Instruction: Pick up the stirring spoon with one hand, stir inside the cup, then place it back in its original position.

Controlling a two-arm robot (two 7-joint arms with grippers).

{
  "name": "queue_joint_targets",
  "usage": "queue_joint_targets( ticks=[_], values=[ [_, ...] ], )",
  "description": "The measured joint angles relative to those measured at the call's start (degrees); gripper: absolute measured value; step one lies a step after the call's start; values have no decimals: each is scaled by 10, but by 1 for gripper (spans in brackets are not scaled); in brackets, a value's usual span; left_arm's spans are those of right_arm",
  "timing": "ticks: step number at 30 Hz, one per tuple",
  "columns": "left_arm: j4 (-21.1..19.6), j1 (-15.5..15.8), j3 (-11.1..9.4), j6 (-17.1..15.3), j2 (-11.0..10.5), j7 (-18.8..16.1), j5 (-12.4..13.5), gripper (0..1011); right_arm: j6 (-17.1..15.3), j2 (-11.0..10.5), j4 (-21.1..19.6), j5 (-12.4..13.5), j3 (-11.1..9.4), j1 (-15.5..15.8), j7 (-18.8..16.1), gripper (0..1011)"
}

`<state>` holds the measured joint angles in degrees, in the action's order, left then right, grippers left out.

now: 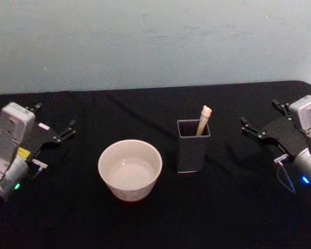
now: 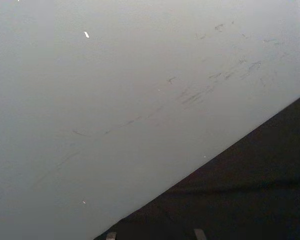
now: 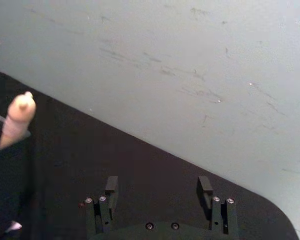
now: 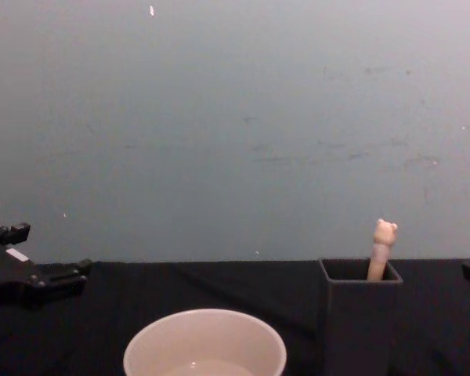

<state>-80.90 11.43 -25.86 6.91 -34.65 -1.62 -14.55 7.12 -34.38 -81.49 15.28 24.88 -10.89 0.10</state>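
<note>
Spoon (image 1: pixel 204 119) stood handle-up in the holder (image 1: pixel 192 150), at 3 o'clock of the cup (image 1: pixel 129 168). Left claw (image 1: pixel 54 118) open at the counter's (image 1: pixel 160 223) 9 o'clock, right claw (image 1: pixel 259 114) open at 3 o'clock.

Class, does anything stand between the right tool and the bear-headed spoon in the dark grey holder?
Nothing visible does. Only black tablecloth lies between the open right tool and the tall dark grey square holder, whose beige bear-topped spoon handle pokes above the rim. The cream round cup sits beyond the holder.
</note>
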Motion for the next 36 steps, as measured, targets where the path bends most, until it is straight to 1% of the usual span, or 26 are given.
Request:
queue_joint_targets(
  ticks=[1,5,7,8,10,11,12,15,18,22,25,28,31,33,35,36],
  values=[
    [0,0,0,0,0,0,0,1001,0,0,-2,3,-2,2,-3,1002],
    [0,0,0,0,0,0,0,1001,-4,1,-21,31,-17,14,-26,1002],
    [0,0,0,0,0,0,0,1001,-8,1,-35,50,-26,24,-41,1002],
    [0,0,0,0,0,0,0,1001,-13,0,-46,66,-32,31,-51,1002],
    [0,0,0,0,0,0,0,1002,-18,0,-58,82,-39,38,-62,1002],
    [0,0,0,0,0,0,0,1001,-26,-1,-71,99,-46,46,-74,1002],
    [0,0,0,0,0,0,0,1001,-30,-1,-77,108,-49,50,-80,1002],
    [0,0,0,0,0,0,0,1001,-41,-3,-96,132,-57,62,-99,1002],
    [0,0,0,0,0,0,0,1002,-58,-4,-120,162,-66,79,-125,1002],
    [0,0,0,0,0,0,0,1001,-72,-4,-133,183,-71,89,-145,1002],
    [0,0,0,0,0,0,0,1001,-89,-3,-142,204,-73,95,-173,1002],
    [0,0,0,0,0,0,0,1001,-100,1,-143,217,-74,95,-191,1002],
    [0,0,0,0,0,0,0,1002,-105,7,-140,219,-74,91,-200,1000],
    [0,0,0,0,0,0,0,1001,-106,14,-133,215,-71,84,-205,1002],
    [0,0,0,0,0,0,0,1001,-107,23,-122,207,-67,73,-207,1000],
    [0,0,0,0,0,0,0,1001,-107,29,-113,199,-63,64,-207,1002]
  ],
)
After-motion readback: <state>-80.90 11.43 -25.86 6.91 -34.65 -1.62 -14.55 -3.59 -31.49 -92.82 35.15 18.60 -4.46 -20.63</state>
